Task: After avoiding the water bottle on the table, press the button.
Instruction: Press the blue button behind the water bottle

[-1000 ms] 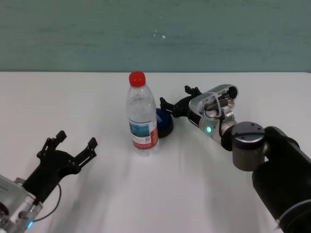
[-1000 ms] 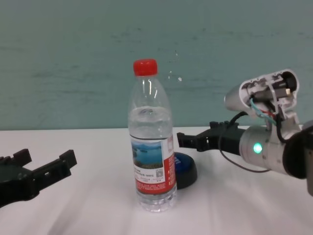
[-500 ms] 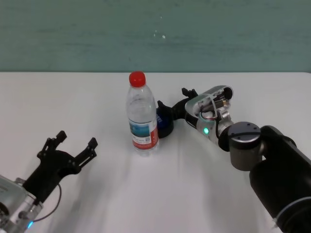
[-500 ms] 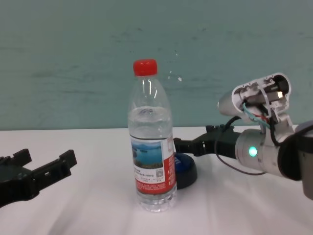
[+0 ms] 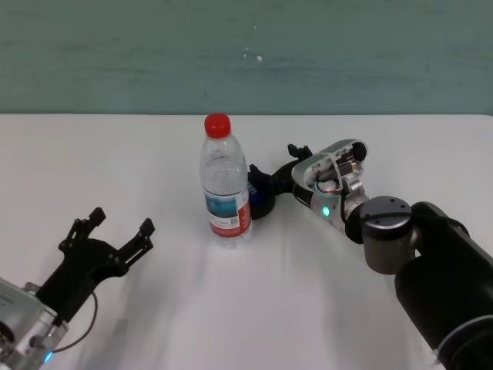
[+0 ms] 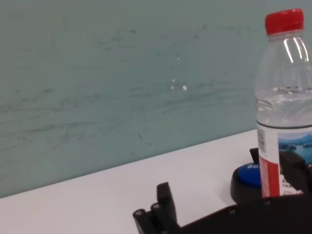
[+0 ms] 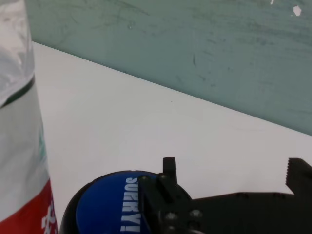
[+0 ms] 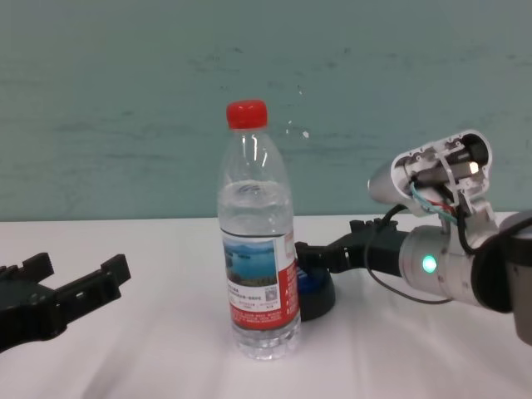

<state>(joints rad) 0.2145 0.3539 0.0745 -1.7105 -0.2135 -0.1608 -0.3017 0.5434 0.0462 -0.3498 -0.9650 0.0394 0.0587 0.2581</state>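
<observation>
Part-filled water bottle (image 5: 224, 185) beside button (image 5: 260, 195)

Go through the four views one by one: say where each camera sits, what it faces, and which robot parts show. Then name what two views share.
Head: high, looking down at the table; left gripper and right gripper show.
Chest: low, level with the water bottle; both grippers show.
Left wrist: faces the bottle and wall; its own fingers show.
Right wrist: close over the button; its own fingers show.
Shared: head and chest both show the bottle in front of the button.

You see a white table (image 5: 154, 308); the water bottle (image 5: 226, 185) stands mid-table, the button (image 5: 260, 196) just behind it toward the far edge.
</observation>
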